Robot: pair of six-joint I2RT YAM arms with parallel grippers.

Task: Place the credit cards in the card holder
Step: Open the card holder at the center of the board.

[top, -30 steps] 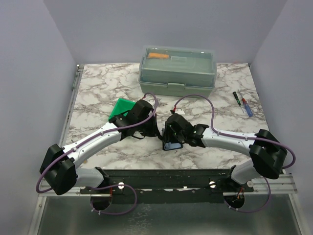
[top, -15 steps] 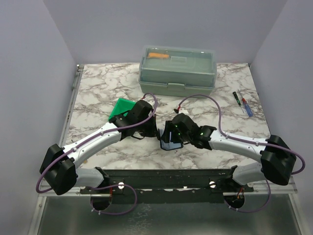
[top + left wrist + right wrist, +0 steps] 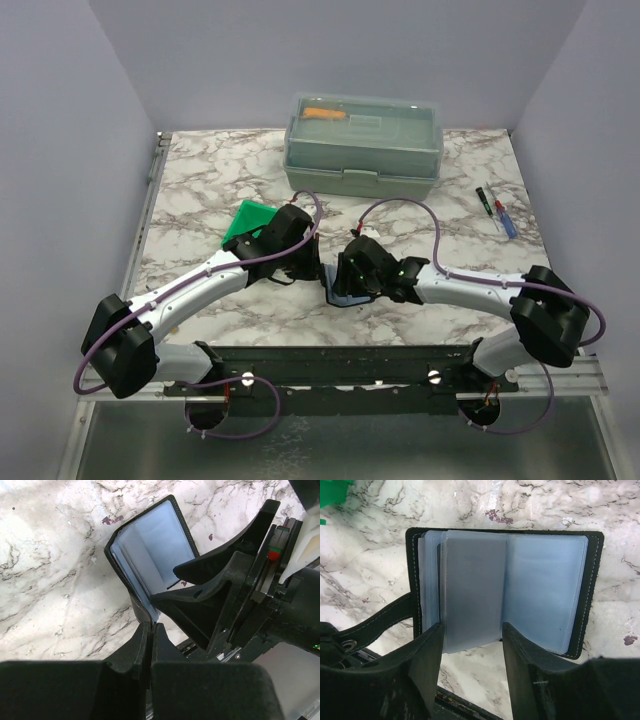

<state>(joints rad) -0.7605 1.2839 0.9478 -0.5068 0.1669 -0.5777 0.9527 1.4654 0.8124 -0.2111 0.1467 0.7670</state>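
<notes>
The card holder (image 3: 545, 587) is a black wallet lying open on the marble, its greyish see-through pockets fanned up; it also shows in the top view (image 3: 345, 296) and the left wrist view (image 3: 150, 555). One middle leaf (image 3: 472, 587) looks greyer; I cannot tell if it holds a card. My left gripper (image 3: 151, 630) is shut on the holder's black strap (image 3: 380, 622) at its edge. My right gripper (image 3: 472, 645) is open, its fingers astride the near edge of the middle leaves without gripping. No loose credit cards are in view.
A small green bin (image 3: 250, 222) sits just behind the left gripper. A big grey-green lidded toolbox (image 3: 363, 145) stands at the back. Two screwdrivers (image 3: 497, 212) lie at the right. The two grippers are almost touching over the wallet.
The right arm shifted a little to the right and back, staying over the wallet. The wallet's pale pockets now show more. The left gripper has held still.
</notes>
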